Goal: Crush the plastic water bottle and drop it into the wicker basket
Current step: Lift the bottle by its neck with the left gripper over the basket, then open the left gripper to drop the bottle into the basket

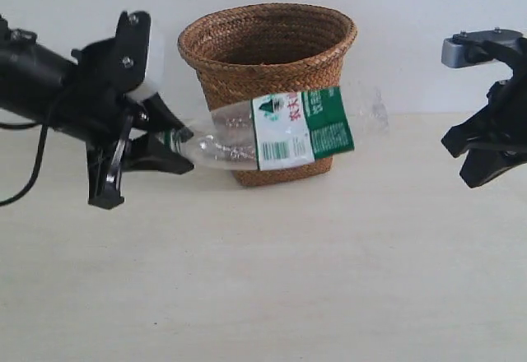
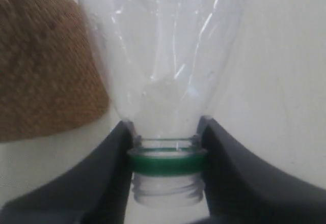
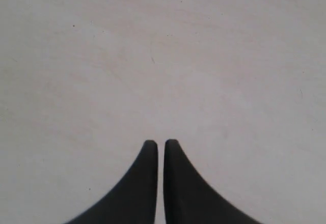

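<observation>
The plastic water bottle (image 1: pixel 280 132) hangs level in the air in front of the wicker basket (image 1: pixel 268 58), its white-and-green label facing the exterior view. No cap shows: only a green ring (image 2: pixel 167 162) and bare threads at the neck. My left gripper (image 1: pixel 165 142) is shut on the bottle's neck, its black fingers (image 2: pixel 109 173) pinching either side of the ring. The clear body (image 2: pixel 163 51) widens away from the jaws. At the right my right gripper (image 1: pixel 468 160) hovers above the table, shut with nothing between its fingertips (image 3: pixel 151 150).
The basket stands against the white back wall, its brown side (image 2: pixel 46 66) close beside the bottle in the left wrist view. A pale wooden table (image 1: pixel 263 280) spreads in front. A black cable (image 1: pixel 25 177) trails from the left arm.
</observation>
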Motion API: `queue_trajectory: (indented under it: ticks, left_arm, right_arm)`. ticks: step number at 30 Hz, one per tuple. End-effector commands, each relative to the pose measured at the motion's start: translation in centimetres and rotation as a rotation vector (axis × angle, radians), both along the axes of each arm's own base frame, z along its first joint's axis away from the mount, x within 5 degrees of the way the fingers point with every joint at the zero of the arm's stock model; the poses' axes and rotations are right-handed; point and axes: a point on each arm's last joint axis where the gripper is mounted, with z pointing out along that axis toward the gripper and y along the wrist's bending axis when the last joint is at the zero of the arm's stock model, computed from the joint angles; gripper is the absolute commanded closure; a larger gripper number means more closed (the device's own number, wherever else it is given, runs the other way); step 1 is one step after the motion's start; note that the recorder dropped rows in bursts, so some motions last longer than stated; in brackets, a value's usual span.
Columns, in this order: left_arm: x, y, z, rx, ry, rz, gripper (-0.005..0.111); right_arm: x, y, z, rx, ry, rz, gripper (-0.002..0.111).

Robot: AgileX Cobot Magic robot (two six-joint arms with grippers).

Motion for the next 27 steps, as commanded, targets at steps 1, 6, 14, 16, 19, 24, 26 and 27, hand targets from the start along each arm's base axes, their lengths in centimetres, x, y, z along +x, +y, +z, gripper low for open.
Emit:
queue_trajectory:
  ticks: [1,6,14,16,19,24,26,27]
  left_arm:
    - [1.7,-0.3,3.8,-0.049,-0.153,0.043,0.102]
    - [7.3,-0.2,6.7,-0.157,-0.468,0.357,0.097]
    - [11.7,-3.1,6.1,-0.137,-0.575,0.330,0.007]
    - [11.6,-3.1,6.3,-0.137,-0.581,0.329,0.024]
    - [11.2,-3.0,6.8,-0.151,-0.575,0.331,0.058]
    - [10.2,-2.6,6.9,-0.151,-0.564,0.334,0.100]
    - [9.4,-2.3,7.2,-0.152,-0.564,0.334,0.102]
    - [9.1,-2.2,7.4,-0.152,-0.565,0.334,0.102]
  right_arm:
    - [0.2,-0.1,-0.1,0.026,-0.034,-0.017,0.108]
    - [0.1,0.0,-0.1,0.027,-0.028,-0.016,0.108]
    - [-0.1,0.3,0.0,0.071,0.000,-0.022,0.108]
    - [-0.1,0.3,0.0,0.069,-0.007,-0.017,0.108]
    - [-0.1,0.3,0.0,0.069,-0.007,-0.017,0.108]
    - [0.1,0.3,0.0,0.070,-0.025,-0.023,0.108]
    - [0.3,0.3,0.1,0.070,-0.045,-0.027,0.108]
    - [0.3,0.3,0.1,0.070,-0.049,-0.028,0.108]
